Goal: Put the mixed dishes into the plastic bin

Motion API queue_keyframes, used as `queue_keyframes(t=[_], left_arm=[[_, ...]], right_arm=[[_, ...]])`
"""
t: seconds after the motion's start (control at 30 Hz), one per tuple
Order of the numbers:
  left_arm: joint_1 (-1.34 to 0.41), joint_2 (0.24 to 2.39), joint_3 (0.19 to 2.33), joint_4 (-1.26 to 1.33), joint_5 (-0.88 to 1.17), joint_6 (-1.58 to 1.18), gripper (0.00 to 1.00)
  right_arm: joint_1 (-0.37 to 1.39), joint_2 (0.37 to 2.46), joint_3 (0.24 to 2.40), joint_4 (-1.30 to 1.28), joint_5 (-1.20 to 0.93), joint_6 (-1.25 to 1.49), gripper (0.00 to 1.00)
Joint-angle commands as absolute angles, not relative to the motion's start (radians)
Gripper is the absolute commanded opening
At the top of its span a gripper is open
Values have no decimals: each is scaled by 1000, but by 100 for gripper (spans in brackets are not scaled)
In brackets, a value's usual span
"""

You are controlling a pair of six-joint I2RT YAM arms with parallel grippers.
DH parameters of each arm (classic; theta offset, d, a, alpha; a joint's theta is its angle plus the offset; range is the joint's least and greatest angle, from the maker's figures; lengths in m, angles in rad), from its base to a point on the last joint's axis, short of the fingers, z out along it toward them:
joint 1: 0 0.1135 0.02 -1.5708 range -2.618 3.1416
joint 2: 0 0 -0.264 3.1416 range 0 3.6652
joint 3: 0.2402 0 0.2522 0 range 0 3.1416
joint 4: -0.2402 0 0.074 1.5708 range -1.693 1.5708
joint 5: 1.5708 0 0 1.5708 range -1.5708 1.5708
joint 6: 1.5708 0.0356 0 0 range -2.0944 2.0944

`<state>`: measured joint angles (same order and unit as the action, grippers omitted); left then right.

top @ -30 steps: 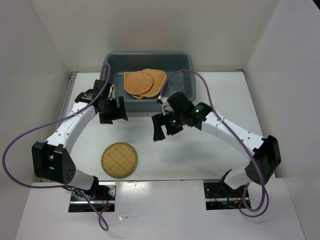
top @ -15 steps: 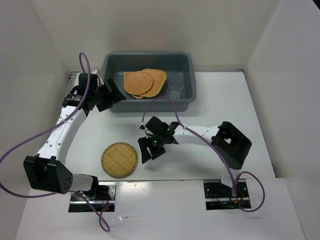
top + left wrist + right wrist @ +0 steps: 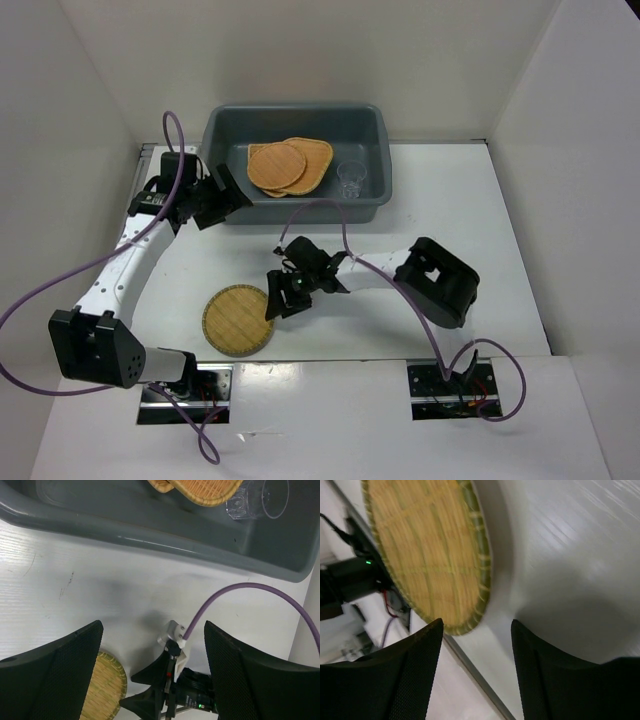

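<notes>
glass cup point(image 3: 250, 502) cropped, round tray point(image 3: 430, 555) cropped

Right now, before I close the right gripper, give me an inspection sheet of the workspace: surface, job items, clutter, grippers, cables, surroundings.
Surface: white table, a few faint scuffs near the bin.
Job's things: round wicker tray flat on the table, near left; stacked wicker trays and clear glass cup inside the grey plastic bin at the far edge.
Clutter: nothing seen.
Grippers: left gripper open, empty, beside the bin's left end; right gripper open, at the round tray's right edge, not gripping it.
Cables: purple cables loop from both arms, one arching in front of the bin; no snag seen.
Surroundings: white walls on three sides.
</notes>
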<state>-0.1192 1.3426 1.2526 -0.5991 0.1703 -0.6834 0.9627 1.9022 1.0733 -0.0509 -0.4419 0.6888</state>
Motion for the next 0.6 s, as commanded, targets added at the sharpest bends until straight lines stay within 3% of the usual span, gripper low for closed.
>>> queue_keyframes(t=[0.0, 0.27, 0.5, 0.57], left_arm=[[-118, 1308, 1252, -594, 169, -661, 89], [-118, 1308, 1233, -594, 179, -652, 89], [-118, 1308, 1233, -594, 179, -652, 90], [-118, 1308, 1233, -594, 170, -652, 90]], right_arm=[[962, 1968, 1068, 93, -463, 752, 62], [962, 2000, 1068, 144, -433, 804, 49], [962, 2022, 1068, 164, -442, 822, 27], [962, 2033, 1068, 164, -460, 822, 13]])
